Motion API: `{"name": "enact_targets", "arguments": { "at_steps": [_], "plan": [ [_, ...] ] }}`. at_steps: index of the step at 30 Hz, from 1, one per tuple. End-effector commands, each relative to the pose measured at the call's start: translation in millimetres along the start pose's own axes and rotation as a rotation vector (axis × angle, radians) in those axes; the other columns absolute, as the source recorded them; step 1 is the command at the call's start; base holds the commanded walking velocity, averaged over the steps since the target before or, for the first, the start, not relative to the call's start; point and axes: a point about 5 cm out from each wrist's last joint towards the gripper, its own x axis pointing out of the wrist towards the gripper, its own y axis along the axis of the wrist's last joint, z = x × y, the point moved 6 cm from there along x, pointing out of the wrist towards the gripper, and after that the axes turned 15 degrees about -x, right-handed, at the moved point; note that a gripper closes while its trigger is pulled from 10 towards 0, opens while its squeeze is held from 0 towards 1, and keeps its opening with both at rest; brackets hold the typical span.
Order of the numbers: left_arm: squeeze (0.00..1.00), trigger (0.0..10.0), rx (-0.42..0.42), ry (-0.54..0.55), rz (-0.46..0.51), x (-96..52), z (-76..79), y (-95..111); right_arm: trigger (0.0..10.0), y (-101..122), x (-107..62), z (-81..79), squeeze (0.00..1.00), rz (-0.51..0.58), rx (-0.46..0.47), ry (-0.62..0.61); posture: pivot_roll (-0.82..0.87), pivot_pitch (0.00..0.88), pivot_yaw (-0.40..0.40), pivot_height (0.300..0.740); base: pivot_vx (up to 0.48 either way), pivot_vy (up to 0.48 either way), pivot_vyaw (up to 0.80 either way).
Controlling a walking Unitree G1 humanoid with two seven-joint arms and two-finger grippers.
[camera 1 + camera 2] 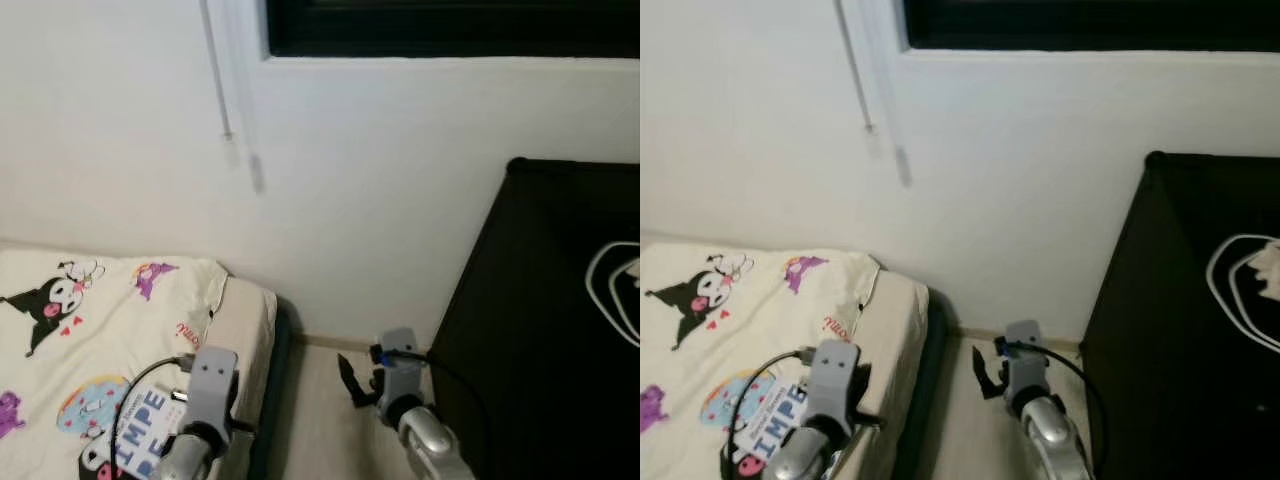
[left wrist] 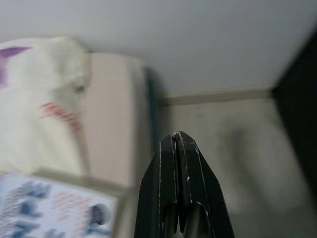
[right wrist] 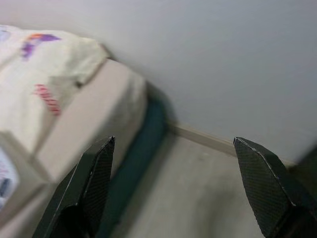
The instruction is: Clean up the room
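A white book with blue letters lies on the bed's cartoon-print blanket, just beside my left arm. In the left wrist view my left gripper is shut with nothing between its fingers, and it points over the bed's edge toward the floor by the wall. The book lies beside it. My right gripper is open and empty. It hangs over the pale floor between the bed and a black cabinet, and its black fingers show in the left eye view.
A tall black cabinet stands at the right with a white cable on top. The bed's mattress edge bounds a narrow floor strip. A white wall lies ahead, with a dark window frame and a blind cord.
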Motion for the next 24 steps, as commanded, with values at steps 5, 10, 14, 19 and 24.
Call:
{"name": "enact_targets", "arguments": {
  "at_steps": [5, 10, 14, 19, 24],
  "plan": [
    [0.0, 10.0, -0.055, 0.049, -0.058, -1.6, -9.8, -10.5, 10.0, -1.6, -1.0, 0.8, 0.0, -0.006, 0.026, -0.009, 0.03, 0.176, 0.017, 0.74, 0.0, 0.104, 0.0],
    [0.0, 10.0, -0.065, 0.06, -0.052, -1.5, -13.2, -9.2, 10.0, -1.4, -0.6, 0.9, 0.0, -0.006, 0.027, -0.007, 0.03, 0.177, 0.016, 0.74, 0.0, 0.096, 0.0],
    [0.0, 10.0, -0.054, 0.074, -0.04, -1.7, -15.5, -7.7, 10.0, -0.8, 0.3, 0.6, 0.0, -0.006, 0.027, -0.004, 0.03, 0.176, 0.015, 0.74, 0.0, 0.0, 0.0],
    [0.0, 10.0, -0.05, 0.07, -0.034, -1.4, -14.4, -7.0, 10.0, -0.7, 0.4, 0.7, 0.0, -0.006, 0.027, -0.003, 0.03, 0.173, 0.015, 0.74, 0.0, 0.0, 0.0],
    [0.0, 10.0, -0.041, 0.057, -0.009, -0.8, -12.2, -2.1, 10.0, -0.7, 0.0, -3.0, 0.0, -0.004, -0.022, 0.022, 0.03, 0.172, 0.014, 0.74, 0.0, 0.0, 0.0]
  ]
}}
